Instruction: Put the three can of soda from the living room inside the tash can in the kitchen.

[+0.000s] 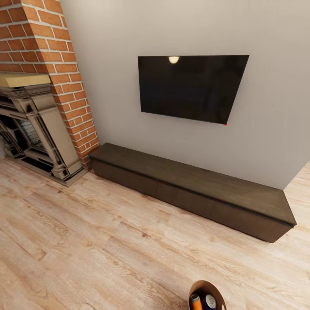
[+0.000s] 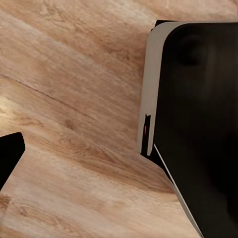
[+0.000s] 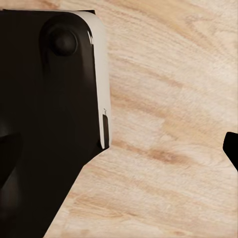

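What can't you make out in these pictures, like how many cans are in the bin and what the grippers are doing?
- Bin, head view: cut off by the bottom edge. An orange can and a blue can show inside; a third cannot be confirmed.
- Grippers, wrist views: the robot's dark body blocks much of each picture over the wood floor, so open or shut is unclear.
- Fireplace, head view: cut off by the left edge.

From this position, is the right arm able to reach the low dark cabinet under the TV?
Probably not. The cabinet stands against the wall across bare wood floor, while the right wrist camera looks down at floor beside the robot's base.
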